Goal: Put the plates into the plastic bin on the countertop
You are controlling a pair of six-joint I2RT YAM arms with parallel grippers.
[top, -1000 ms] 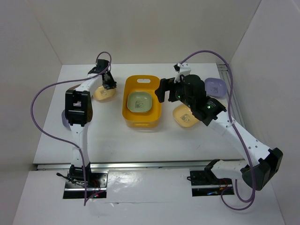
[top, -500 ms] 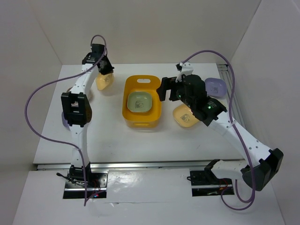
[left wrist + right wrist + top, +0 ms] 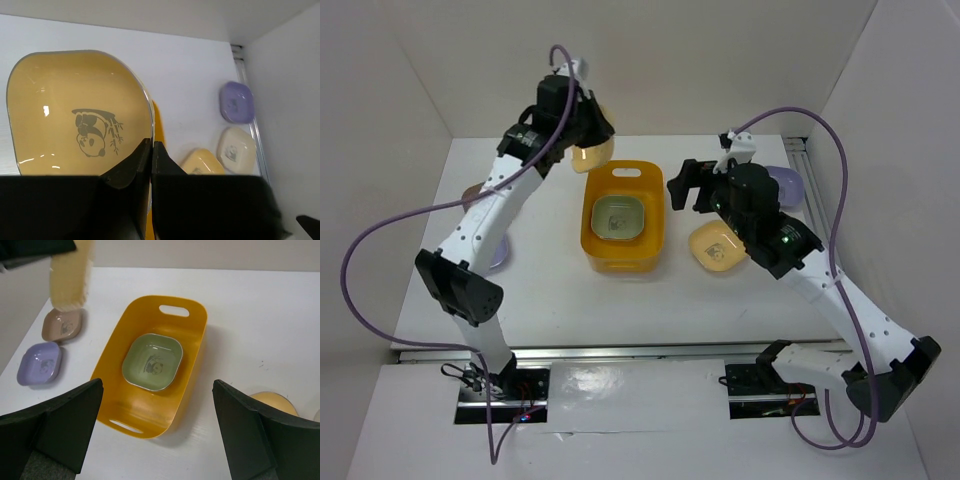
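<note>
My left gripper is shut on the rim of a yellow plate with a panda mark, held in the air by the far left corner of the orange plastic bin. The fingertips pinch the plate's edge. A green plate lies flat in the bin. My right gripper hangs open and empty above the bin's right side, its fingers wide apart. On the white countertop lie a second yellow plate, a lavender plate, a cream plate, a taupe plate and another lavender plate.
White walls close the countertop on the left, back and right. A metal rail runs along the near edge, and another rail along the right wall. Purple cables loop over both arms.
My left gripper closed on the yellow plate left of the bin, lifted it off the countertop and swung it up and right toward the bin's far end. The right arm drifted slightly right.
</note>
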